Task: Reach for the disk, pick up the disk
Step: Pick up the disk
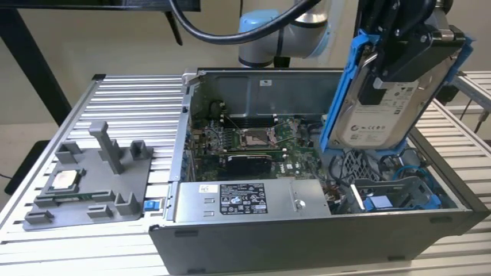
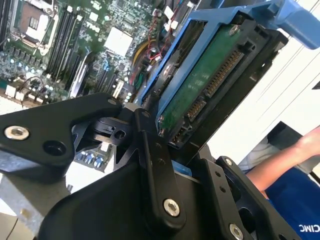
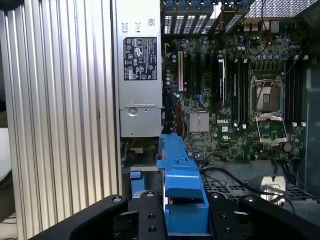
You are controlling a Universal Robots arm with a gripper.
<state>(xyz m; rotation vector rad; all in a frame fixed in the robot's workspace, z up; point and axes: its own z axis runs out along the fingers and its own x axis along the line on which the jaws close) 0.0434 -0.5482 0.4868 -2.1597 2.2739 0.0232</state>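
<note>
In the exterior view, the nearest thing is the front wall of the open computer case (image 1: 307,241). The case sits on a ribbed metal table (image 1: 123,115). Just behind that wall lies a grey power box (image 1: 249,199) with a white sticker. Beside it, toward the exterior view's right, is a drive cage (image 1: 391,195) with blue parts. On the exterior view's left, a grey holder tray (image 1: 92,184) rests on the table. A small square chip (image 1: 63,180) lies on it, well apart from the case.

Farther back, the green board (image 1: 253,141) covers the floor of the case, with a square socket (image 1: 254,137) in the middle.

Above the case's right side, the disk (image 1: 387,106) hangs in the air, tilted and clear of the case. Its white label faces the camera, and blue rails run along its sides. The black gripper (image 1: 410,49) is closed on the disk and holds it by its top end. Behind them stands the arm's blue and grey joint (image 1: 268,43).

In the second wrist view, the disk (image 2: 205,85) shows its green underside, with the black fingers (image 2: 150,150) clamped at its end. A person's arm (image 2: 285,160) shows at the edge.

In the first wrist view, the disk's blue rail (image 3: 180,185) sits between the fingers (image 3: 150,220), with the power box (image 3: 140,75) and the board (image 3: 235,100) far below.
</note>
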